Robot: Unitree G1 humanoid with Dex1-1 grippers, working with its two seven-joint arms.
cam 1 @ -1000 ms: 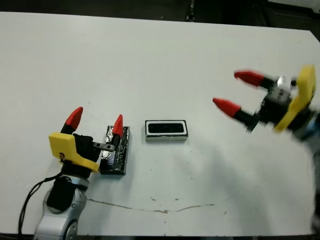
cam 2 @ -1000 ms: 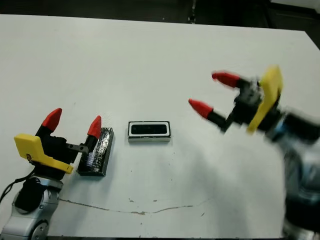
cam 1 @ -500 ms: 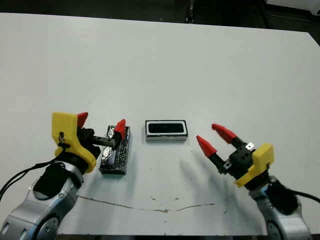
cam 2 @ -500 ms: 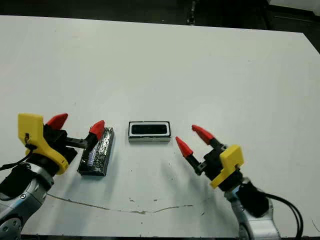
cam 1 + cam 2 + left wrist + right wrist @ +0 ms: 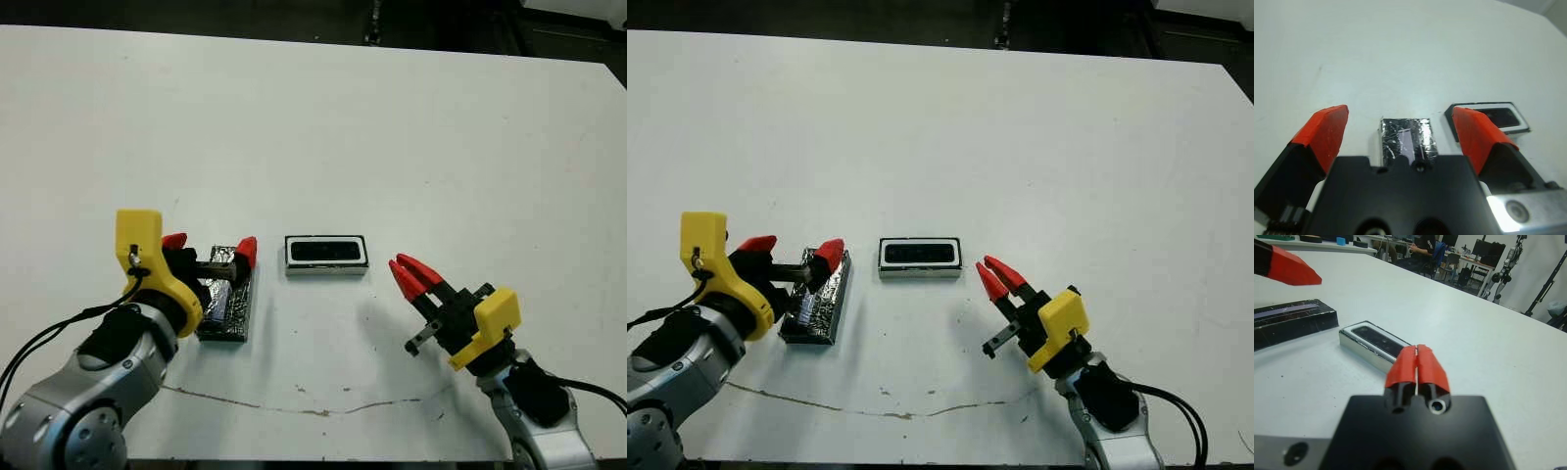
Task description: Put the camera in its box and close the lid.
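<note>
Camera (image 5: 326, 251) lies inside the box (image 5: 326, 267), a small shallow tray with a pale rim that sits near the middle of the white tabletop (image 5: 313, 117), uncovered. Just to the box's left, and apart from it, the lid (image 5: 226, 304) lies flat on the tabletop, its wrinkled glossy top catching light.

Over the lid sits the left hand (image 5: 209, 249), its two red fingers spread wide; one tip is at the lid's far right corner and the other is off its left side, so the lid's far end lies between them. In the left wrist view the lid runs straight between those fingers (image 5: 1322, 134).

To the right of the box, and clear of it, the right hand (image 5: 996, 275) points toward it with its red fingers pressed together, holding nothing.
</note>
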